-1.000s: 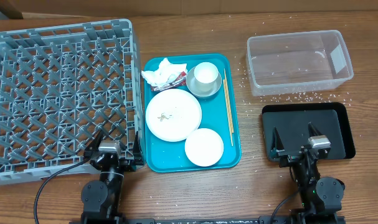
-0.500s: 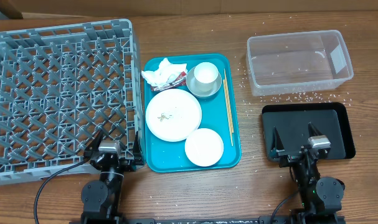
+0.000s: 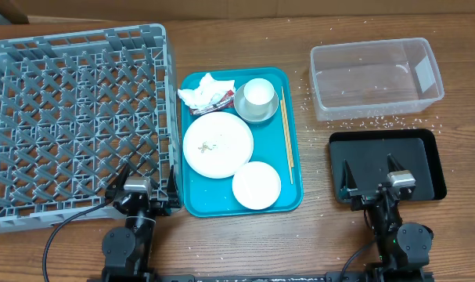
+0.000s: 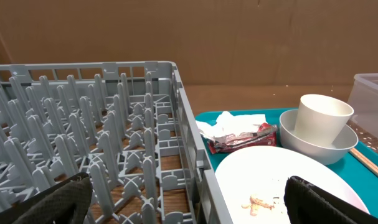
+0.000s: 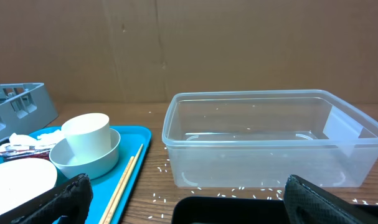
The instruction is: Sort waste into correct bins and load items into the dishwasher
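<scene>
Crumpled white napkin [image 3: 199, 90] and a small red wrapper [image 3: 221, 100] lie together in the far left corner of a teal tray [image 3: 293, 197], in the middle of a wooden table [image 3: 221, 39]. Just beside them, a white cup [image 3: 258, 92] stands inside a pale bowl [image 3: 245, 112]. Nearer the robot on the same tray sit a large white plate [image 3: 217, 144], with a few food scraps on it, and a smaller white plate [image 3: 257, 186]. Wooden chopsticks [image 3: 286, 141] lie along the tray's right edge.

Loose rice grains [image 3: 362, 121] are scattered on the table around a clear tub [image 3: 376, 78] at far right. A black tray [image 3: 425, 157] sits just in front of the tub. A grey dish rack [image 3: 73, 117] sits left of the teal tray.

Both grippers are spread wide, grasping nothing. The left gripper [image 3: 147, 178] is over the rack's near right corner. The right gripper [image 3: 368, 178] is over the black tray's near left part.
</scene>
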Robot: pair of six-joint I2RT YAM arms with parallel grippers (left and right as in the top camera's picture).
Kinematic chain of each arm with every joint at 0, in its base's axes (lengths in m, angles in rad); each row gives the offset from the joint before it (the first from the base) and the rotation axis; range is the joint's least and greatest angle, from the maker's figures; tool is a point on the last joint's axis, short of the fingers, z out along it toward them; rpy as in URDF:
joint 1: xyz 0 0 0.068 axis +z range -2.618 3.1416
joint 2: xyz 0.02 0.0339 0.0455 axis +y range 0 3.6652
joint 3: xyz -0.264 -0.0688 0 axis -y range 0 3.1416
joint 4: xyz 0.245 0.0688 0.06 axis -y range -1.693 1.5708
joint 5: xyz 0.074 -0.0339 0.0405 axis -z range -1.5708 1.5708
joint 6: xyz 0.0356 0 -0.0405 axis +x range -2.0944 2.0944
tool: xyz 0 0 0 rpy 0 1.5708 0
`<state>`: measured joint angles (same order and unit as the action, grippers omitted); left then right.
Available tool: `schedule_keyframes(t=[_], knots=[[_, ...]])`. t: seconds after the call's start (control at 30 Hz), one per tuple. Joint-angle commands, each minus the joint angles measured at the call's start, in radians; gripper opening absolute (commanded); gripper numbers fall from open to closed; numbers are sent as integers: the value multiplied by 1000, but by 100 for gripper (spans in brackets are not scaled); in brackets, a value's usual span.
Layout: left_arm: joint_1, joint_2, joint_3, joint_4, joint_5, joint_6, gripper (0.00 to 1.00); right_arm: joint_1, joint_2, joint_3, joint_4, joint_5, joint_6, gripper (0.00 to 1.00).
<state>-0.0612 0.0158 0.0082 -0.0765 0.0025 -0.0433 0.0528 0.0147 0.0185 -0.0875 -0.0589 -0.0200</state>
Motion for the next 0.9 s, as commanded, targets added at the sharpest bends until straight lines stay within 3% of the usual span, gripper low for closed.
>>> schedule_keyframes(t=[0.0, 0.47, 0.63, 0.77, 0.87], knots=[[3, -11, -3, -1, -3, 21, 100, -5, -12, -10, 6, 13, -3, 100], [3, -11, -3, 14, 5, 4, 100, -5, -12, -10, 6, 13, -3, 100], [3, -11, -3, 253, 217, -134, 100, -5, -12, -10, 6, 13, -3, 100], [3, -11, -3, 531, 235, -113, 100, -5, -12, -10, 6, 13, -3, 100], [3, -9, 7, 634, 234, -109, 100, -5, -12, -10, 6, 13, -3, 100]])
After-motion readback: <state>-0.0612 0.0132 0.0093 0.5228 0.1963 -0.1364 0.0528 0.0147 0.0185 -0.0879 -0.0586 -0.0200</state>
